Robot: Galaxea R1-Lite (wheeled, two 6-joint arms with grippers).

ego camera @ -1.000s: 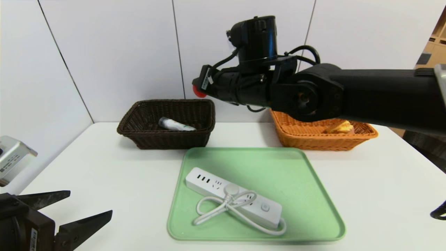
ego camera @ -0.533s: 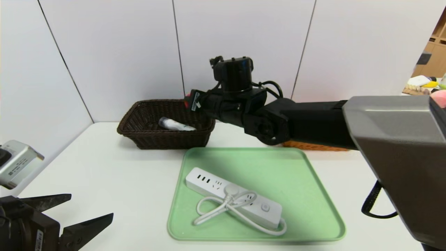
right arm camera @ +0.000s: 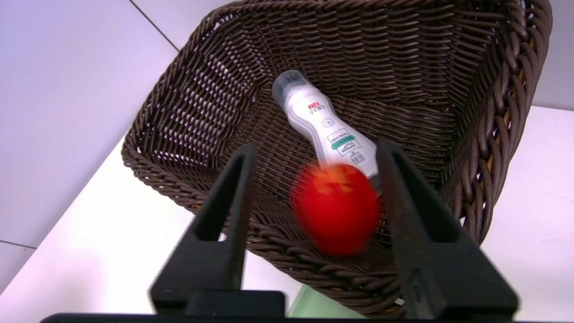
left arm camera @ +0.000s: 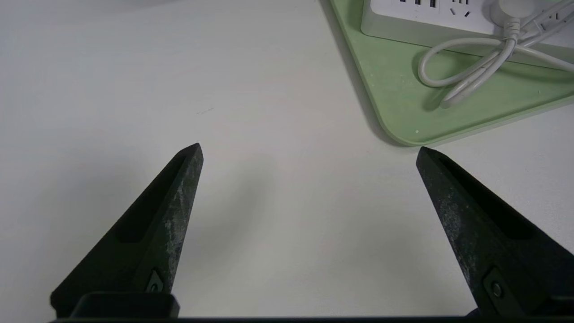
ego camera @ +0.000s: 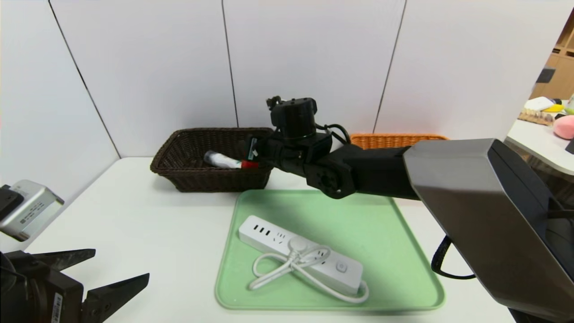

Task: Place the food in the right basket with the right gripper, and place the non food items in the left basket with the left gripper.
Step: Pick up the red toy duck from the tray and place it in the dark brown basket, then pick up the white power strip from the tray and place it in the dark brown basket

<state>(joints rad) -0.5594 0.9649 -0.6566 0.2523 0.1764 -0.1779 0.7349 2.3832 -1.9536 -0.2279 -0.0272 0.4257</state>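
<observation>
In the head view, we should keep our right gripper (ego camera: 254,157) low inside the dark basket's (ego camera: 215,181) right edge until the red toy (ego camera: 249,164) settles beside the bottle (ego camera: 224,160), while the power strip (ego camera: 300,253) crosses the green tray (ego camera: 332,306) toward its near-right corner. In the left wrist view, our left gripper (left arm camera: 309,150) waits spread and unladen off a tray corner. In the right wrist view, our right pincer is released, fingers clear on both sides of the toy (a straight lift looks safest).

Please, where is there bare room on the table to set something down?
The table is bare between the left gripper and the green tray. The tray is bare behind the white power strip. The dark basket is crowded.
</observation>
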